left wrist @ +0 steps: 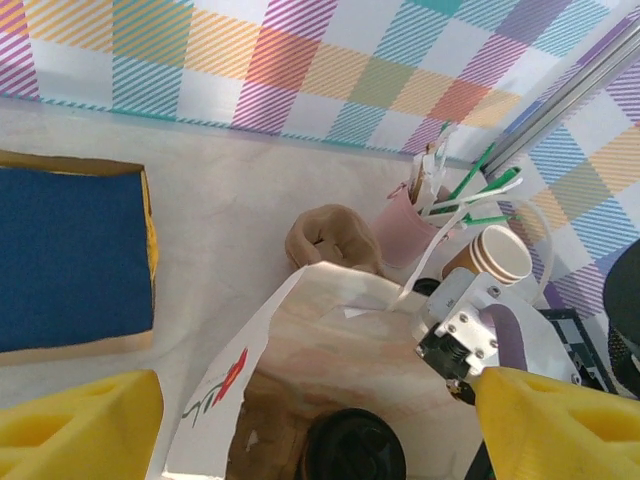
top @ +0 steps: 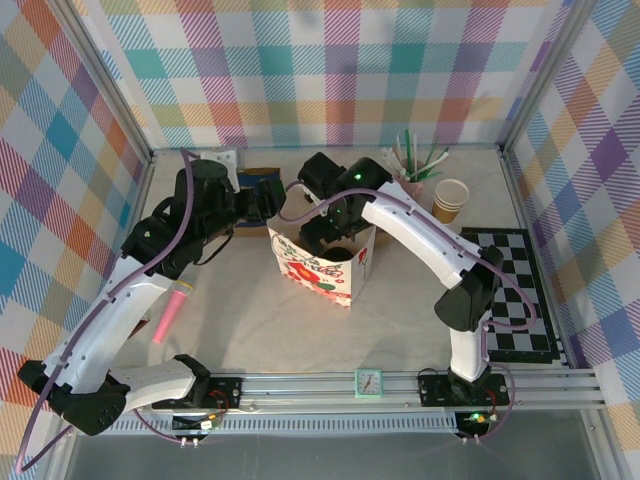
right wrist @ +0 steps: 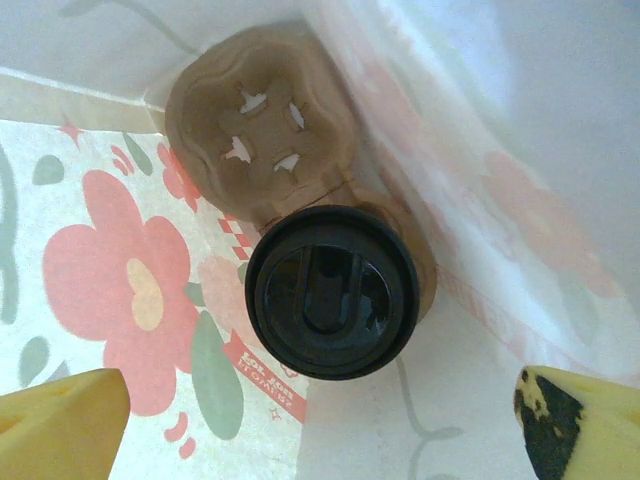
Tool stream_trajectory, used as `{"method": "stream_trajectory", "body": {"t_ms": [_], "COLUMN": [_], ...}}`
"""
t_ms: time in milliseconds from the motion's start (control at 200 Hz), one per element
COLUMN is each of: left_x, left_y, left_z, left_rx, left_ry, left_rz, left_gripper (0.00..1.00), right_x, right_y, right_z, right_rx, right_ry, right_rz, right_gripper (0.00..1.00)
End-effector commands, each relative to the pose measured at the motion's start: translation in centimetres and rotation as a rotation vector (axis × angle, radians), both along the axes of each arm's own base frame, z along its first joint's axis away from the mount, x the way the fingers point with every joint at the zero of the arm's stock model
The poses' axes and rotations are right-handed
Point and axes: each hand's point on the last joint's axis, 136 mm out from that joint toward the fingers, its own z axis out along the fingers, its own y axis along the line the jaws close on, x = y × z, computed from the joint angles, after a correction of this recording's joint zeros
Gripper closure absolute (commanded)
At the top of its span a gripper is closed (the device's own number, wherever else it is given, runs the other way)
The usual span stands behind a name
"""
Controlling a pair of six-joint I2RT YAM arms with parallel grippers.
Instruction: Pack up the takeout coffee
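The takeout coffee, a cup with a round black lid (right wrist: 332, 290), stands in a brown moulded cup tray (right wrist: 260, 120) at the bottom of the white flowered paper bag (top: 320, 268). My right gripper (right wrist: 320, 430) hangs inside the bag mouth above the lid. Its yellow fingertips (right wrist: 60, 425) are spread wide and hold nothing. In the top view the right gripper (top: 338, 238) reaches down into the bag. My left gripper (left wrist: 320, 440) is open at the bag's back left edge, looking into the bag (left wrist: 330, 340) at the black lid (left wrist: 355, 450). From above, the left gripper (top: 265, 205) is beside the bag.
A blue-topped block (left wrist: 70, 260) lies left of the bag. Behind the bag are a brown moulded piece (left wrist: 330, 235), a pink holder of straws (top: 415, 180) and a lidless paper cup (top: 450, 198). A pink marker (top: 170, 312), a checkered mat (top: 515, 290) and a small clock (top: 368, 382) lie nearer.
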Motion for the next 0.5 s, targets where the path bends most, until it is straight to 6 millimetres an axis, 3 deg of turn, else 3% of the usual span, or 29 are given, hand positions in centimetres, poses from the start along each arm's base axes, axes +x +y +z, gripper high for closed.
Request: {"method": "stream_trajectory", "body": {"t_ms": [0,235,495], "left_x": [-0.4,-0.6,-0.9], "left_y": [0.2,0.4,0.7], "left_z": [-0.3,0.5,1.4], "left_rx": [0.033,0.028,0.037], "left_ry": [0.014,-0.002,-0.021], "left_rz": [-0.005,-0.001,-0.002], "left_gripper": [0.18,0.18,0.17], "right_x": [-1.1,-2.1,-2.5], "right_y": [-0.1,0.0,-3.0], "right_z": [5.1,10.0,15.9], "right_rx": [0.087,0.187,0.272], "right_ry": [-0.081,-0.145,-0.329], "right_rz": [0.048,0.094,0.062], "right_gripper": [0.01,0.01,0.01]}}
